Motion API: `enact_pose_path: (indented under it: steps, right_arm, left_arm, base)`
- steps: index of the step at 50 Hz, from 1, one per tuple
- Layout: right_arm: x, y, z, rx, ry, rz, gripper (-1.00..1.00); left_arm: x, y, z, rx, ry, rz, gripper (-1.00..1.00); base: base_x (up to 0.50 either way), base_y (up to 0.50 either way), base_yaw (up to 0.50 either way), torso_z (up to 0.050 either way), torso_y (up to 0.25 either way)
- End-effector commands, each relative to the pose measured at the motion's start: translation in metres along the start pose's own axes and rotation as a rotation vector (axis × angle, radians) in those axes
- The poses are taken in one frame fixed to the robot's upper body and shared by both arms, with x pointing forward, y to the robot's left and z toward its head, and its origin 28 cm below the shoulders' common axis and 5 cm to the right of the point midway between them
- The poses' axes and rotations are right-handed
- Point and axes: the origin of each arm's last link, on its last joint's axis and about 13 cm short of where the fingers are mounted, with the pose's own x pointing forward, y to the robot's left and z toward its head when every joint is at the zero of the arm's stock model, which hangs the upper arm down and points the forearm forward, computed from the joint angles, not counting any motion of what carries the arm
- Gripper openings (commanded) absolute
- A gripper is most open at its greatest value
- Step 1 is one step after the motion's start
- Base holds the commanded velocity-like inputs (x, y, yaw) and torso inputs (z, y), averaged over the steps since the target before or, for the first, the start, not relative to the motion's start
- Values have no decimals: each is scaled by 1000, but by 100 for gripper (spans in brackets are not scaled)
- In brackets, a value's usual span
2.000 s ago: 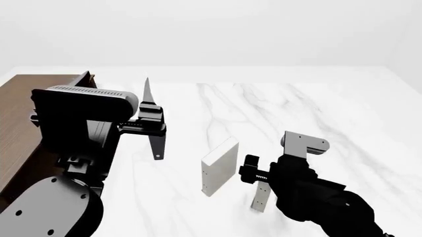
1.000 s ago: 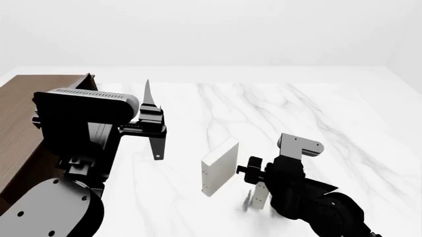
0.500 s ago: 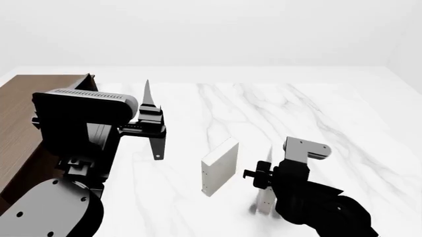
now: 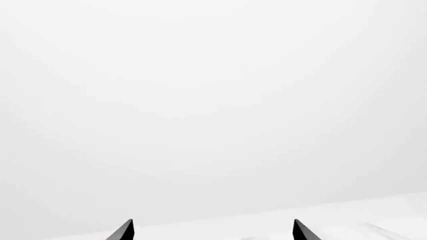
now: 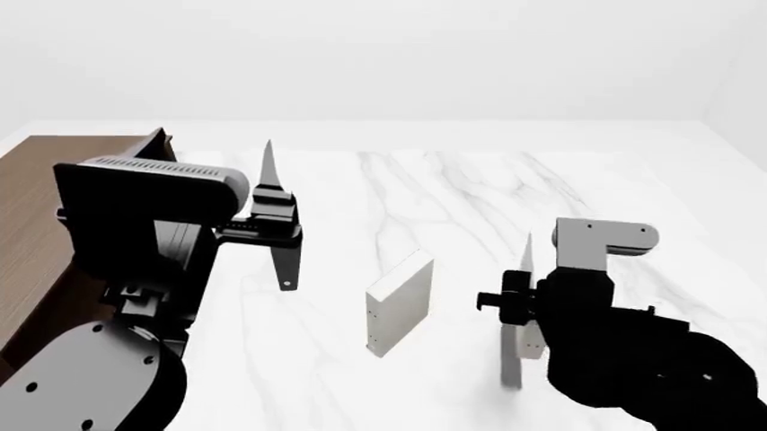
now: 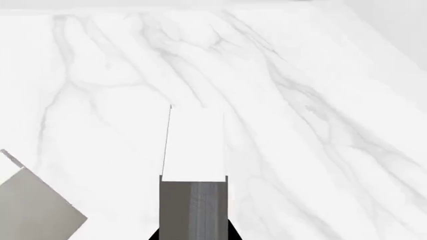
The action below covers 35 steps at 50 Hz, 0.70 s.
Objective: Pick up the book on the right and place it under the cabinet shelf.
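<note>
**Desk:** What has your right hand got?

**Operator:** My right gripper (image 5: pixel 515 310) is clamped on the book (image 6: pixel 193 150). In the right wrist view the book fills the middle of the gap. It shows a grey end nearest the camera and a white strip of page edge running away from it.

**Desk:** Where does the book sit in the head view?

**Operator:** It is edge-on, a thin pale sliver standing nearly upright, over the right part of the marble table (image 5: pixel 480 180). A faint shadow lies on the marble at its lower end. I cannot tell whether that end touches the surface or hangs just above it.

**Desk:** And the second pale book?

**Operator:** The other book (image 5: pixel 400 301) stands upright on the table, near my right gripper on its left side and apart from it. Its grey cover also shows at the corner of the right wrist view.

**Desk:** Left side?

**Operator:** My left gripper (image 4: pixel 212 234) is spread wide with nothing between the fingers. Its camera sees only two dark tips against blank white. The cabinet (image 5: pixel 30 206) is at the far left of the head view, partly behind my left arm and well apart from the held book.
</note>
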Motion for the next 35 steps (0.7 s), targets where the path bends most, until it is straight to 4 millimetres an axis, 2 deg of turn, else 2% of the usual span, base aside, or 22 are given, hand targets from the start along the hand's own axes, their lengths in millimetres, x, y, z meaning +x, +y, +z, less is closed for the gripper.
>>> enact_pose_path:
  steps: [1, 11, 22, 29, 35]
  right_arm:
    - [-35, -21, 46, -97, -224, -11, -100]
    - [-65, -38, 75, -124, -373, 21, -100]
    - [-94, -42, 92, -4, -535, 120, -100]
    - [-103, -41, 89, -47, -608, 196, -100]
    - [-116, -37, 92, 25, -662, 325, -100]
  left_arm:
    - [1, -1, 4, -2, -12, -4, 100]
    - [1, -3, 37, 11, -94, -26, 100]
    - [-2, 0, 69, 59, -136, -45, 100]
    - [-2, 6, 71, 95, -129, -27, 100]
    - [-2, 12, 69, 110, -115, 4, 100]
  base:
    - [0, 0, 0, 0, 0]
    - [0, 0, 0, 0, 1]
    - [0, 0, 0, 0, 2]
    - [0, 0, 0, 0, 0]
    - [0, 0, 0, 0, 2]
